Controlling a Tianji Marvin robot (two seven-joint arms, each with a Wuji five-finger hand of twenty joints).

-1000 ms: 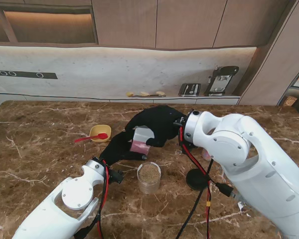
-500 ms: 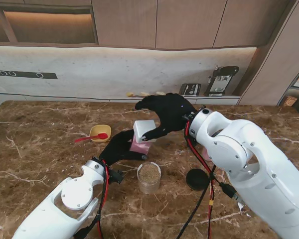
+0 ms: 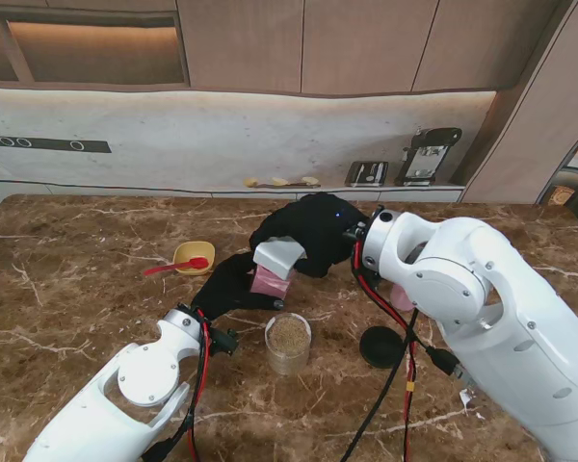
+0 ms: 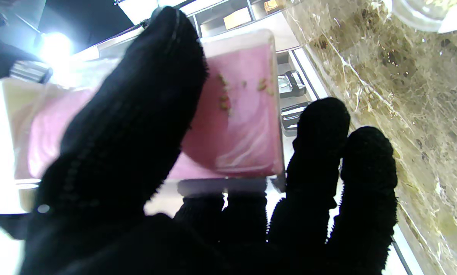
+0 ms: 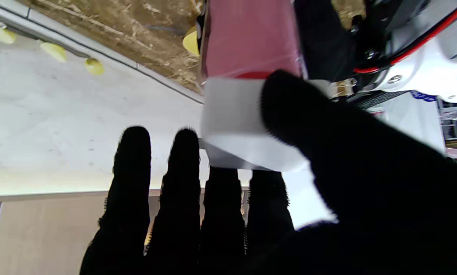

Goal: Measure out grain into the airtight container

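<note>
The right hand's (image 3: 308,234) black-gloved thumb (image 5: 289,103) presses on the white lid (image 3: 275,255), with its fingers (image 5: 221,198) closed against the lid's other side, so the hand is clamped on the lid, which sits tilted at the top of the pink container (image 3: 269,280). The left hand (image 3: 229,285) wraps that container from the side nearer the robot: in the left wrist view its thumb (image 4: 136,114) lies across the pink wall (image 4: 243,114), where a few grains cling inside, and the other fingers (image 4: 320,152) curl at the far edge. The container is held up off the marble table (image 3: 67,289), near the table's middle. Just nearer to the robot stands a clear jar (image 3: 288,343) filled with brown grain, uncovered. A black round lid (image 3: 380,346) lies flat to the jar's right. Well to the left sits a yellow bowl (image 3: 194,256) with a red spoon (image 3: 173,267) resting on it.
</note>
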